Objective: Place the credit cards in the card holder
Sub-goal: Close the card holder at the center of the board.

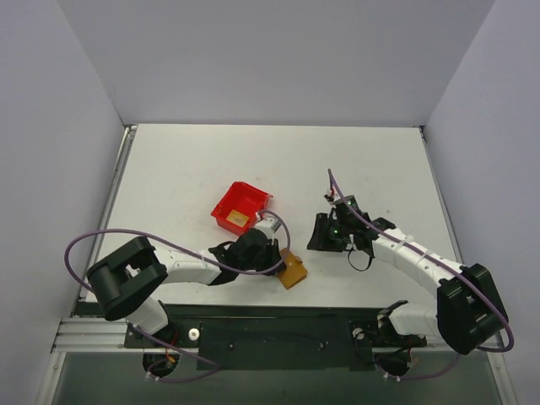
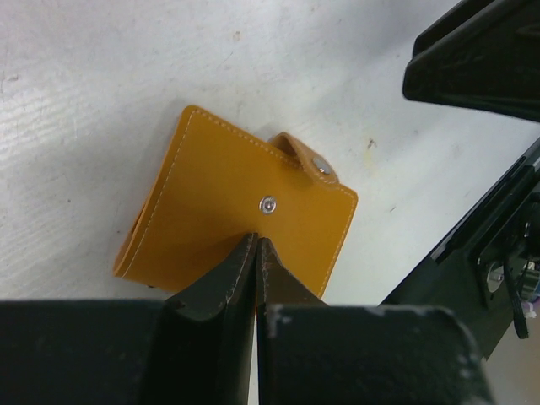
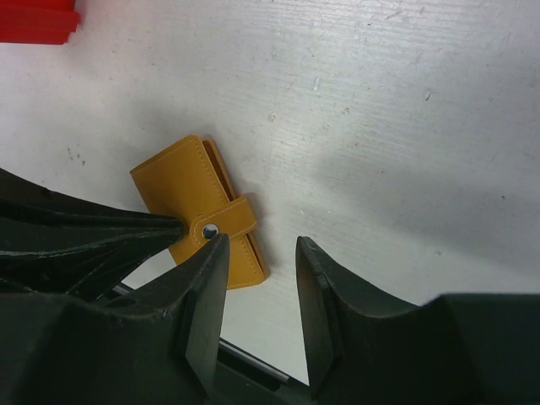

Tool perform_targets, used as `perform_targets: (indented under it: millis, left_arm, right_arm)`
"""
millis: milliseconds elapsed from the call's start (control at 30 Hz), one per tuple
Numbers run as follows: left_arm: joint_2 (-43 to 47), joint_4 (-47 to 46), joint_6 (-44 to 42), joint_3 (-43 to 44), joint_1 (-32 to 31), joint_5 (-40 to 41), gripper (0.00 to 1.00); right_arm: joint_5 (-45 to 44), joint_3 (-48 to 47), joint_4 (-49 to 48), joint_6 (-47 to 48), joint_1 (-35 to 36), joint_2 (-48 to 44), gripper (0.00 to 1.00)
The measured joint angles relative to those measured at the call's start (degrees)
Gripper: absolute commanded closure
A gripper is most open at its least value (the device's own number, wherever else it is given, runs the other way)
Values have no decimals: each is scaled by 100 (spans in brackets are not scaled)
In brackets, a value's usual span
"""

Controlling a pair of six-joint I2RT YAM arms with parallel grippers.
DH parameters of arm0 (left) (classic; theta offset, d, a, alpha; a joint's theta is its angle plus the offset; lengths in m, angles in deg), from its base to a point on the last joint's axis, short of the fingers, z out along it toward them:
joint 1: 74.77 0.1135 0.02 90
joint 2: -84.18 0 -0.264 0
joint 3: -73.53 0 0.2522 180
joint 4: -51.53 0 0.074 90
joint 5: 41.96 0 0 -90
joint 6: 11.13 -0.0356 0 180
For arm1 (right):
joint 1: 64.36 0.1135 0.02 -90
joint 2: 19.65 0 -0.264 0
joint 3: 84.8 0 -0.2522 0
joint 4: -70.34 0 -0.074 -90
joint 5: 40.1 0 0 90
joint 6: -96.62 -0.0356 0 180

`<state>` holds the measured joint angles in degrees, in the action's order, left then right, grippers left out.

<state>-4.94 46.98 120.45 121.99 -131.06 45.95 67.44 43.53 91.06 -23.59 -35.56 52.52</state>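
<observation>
Card holder (image 2: 228, 194): smooth leather-like skin noted, orange-tan, low sheen. Its edges are trimmed with pale thread stitching. Snap (image 2: 267, 204) on its face is read as bright polished metal. Table (image 2: 101, 76): white, matt, faintly streaked, marked with small dark specks and scuffs. Bin (image 1: 240, 207), far left of the holder: red plastic, glossy. Left fingers (image 2: 224, 283) and right fingers (image 3: 202, 295): black plastic, matt, slightly grainy, with whitish wear seen along the edges. Arm link (image 1: 190, 268): white smooth shell, semi-gloss. Walls (image 1: 278, 59): plain, pale, matt.
</observation>
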Motion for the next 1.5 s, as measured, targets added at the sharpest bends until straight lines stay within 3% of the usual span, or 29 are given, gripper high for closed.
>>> perform_targets:
  millis: [400,867,1500]
  left_arm:
    - [-98,-254,184,-173,-13,7,90]
    - [-142,-339,275,-184,-13,2,95]
    - [-142,-428,321,-236,-13,4,97]
  right_arm:
    - [474,2,-247,-22,0,398,67]
    - [1189,197,-898,-219,0,817,74]
    - [1318,302,-1410,-470,400,1228,81]
